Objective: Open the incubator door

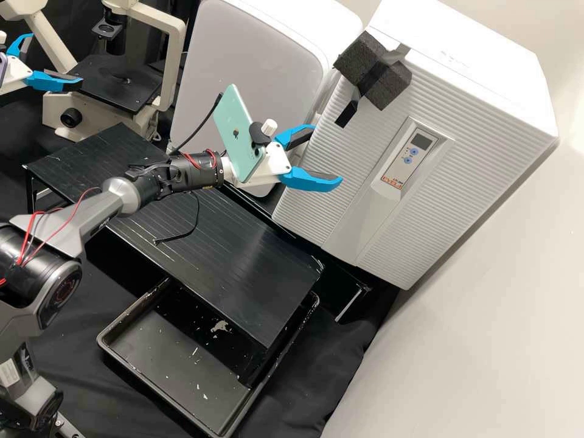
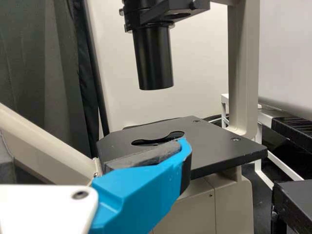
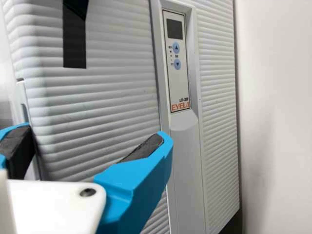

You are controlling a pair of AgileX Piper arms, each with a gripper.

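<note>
By closed incubator door (image 1: 465, 173), right tool (image 1: 327, 154) spread wide, empty, likely to suit door's edge; left tool (image 1: 56, 59) open, empty, near microscope (image 1: 91, 112), probably spare.

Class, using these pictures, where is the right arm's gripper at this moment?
In the high view, the right gripper is open beside the left edge of the incubator door, left of its control panel.

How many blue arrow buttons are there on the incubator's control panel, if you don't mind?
2, both on the incubator door: the upper button below the dark display, the lower button beneath that.
</note>
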